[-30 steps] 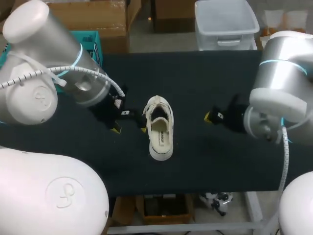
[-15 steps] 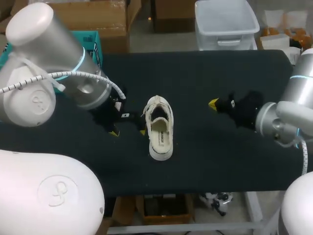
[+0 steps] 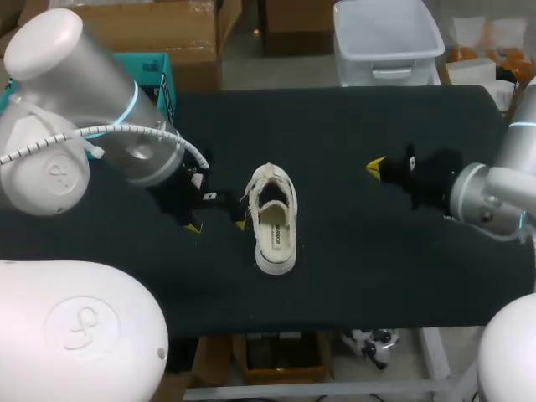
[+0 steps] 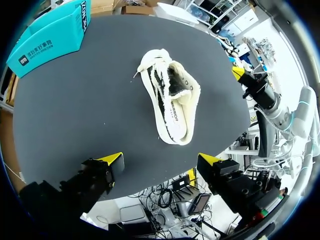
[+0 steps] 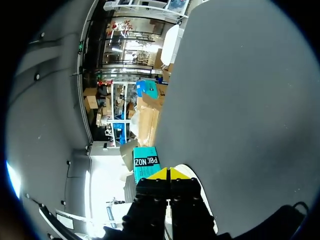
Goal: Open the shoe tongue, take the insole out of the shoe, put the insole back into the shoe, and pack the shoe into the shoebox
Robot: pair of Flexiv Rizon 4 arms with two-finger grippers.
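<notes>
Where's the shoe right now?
In the head view the shoe lies in the middle of the table, just right of the open jaws of the left arm, with the right arm farther off on its other side.

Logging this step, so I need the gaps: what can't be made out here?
Front of the insole: hidden in the toe end of the shoe, head and left wrist views.
Whether the shoebox is open: the left arm covers most of it in head view; the left wrist view's rim cuts it off.
</notes>
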